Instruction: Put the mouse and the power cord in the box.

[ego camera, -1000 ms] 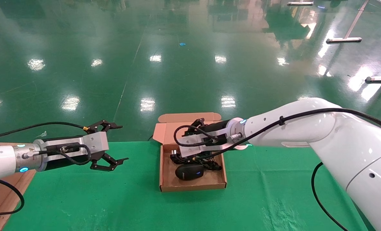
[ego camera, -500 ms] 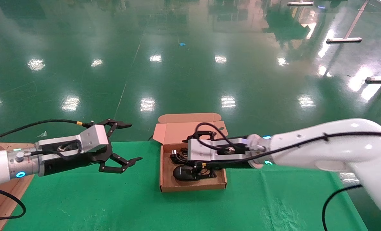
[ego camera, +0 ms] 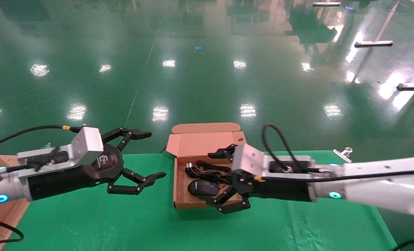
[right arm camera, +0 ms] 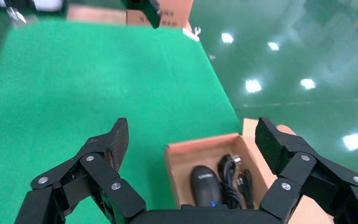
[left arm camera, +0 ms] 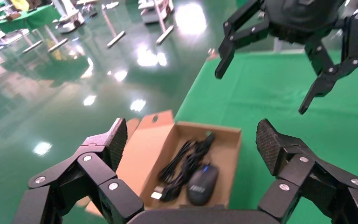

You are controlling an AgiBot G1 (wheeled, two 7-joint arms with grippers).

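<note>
**Mouse and cord boxed, both grippers empty**

Mouse (ego camera: 203,188) and power cord (ego camera: 208,170) lie inside the box (ego camera: 182,201). Right gripper (ego camera: 226,181) hovers spread at the box's right wall; left gripper (ego camera: 137,158) hangs spread nearby. Snagging that wall could shift the box.

Mouse (right arm camera: 205,184), power cord (right arm camera: 232,181) inside box (right arm camera: 179,161).

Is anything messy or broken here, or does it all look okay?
Nothing stands out. The mouse and the power cord both lie inside the box, whose lid is open. The box looks undamaged. The left gripper and the right gripper are open and empty on either side of the box.
</note>
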